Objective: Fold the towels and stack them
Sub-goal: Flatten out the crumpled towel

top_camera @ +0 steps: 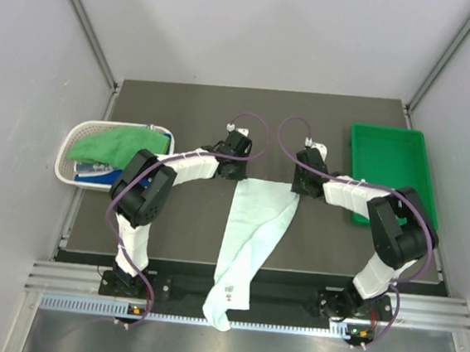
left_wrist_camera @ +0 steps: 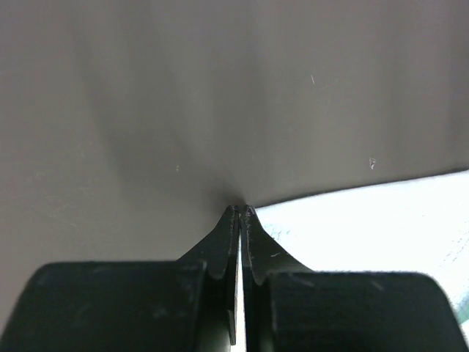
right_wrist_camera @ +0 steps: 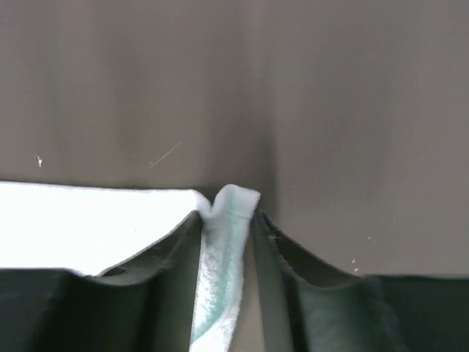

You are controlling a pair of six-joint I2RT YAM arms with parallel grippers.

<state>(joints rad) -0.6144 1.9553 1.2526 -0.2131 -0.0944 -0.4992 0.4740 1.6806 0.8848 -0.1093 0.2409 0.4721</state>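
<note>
The right gripper (right_wrist_camera: 227, 214) is pinching the mint towel (top_camera: 251, 227); the left gripper (left_wrist_camera: 239, 210) is shut, just beside its edge.

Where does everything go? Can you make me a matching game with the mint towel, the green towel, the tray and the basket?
Things:
1. mint towel
2. green towel
3. green tray
4. white basket

Places:
A. inside the basket
B. right side of the table
C. at the table's left edge
D. mid-table, hanging over the near edge

Pairs: 1-D, 2-A, 3-B, 4-C
</note>
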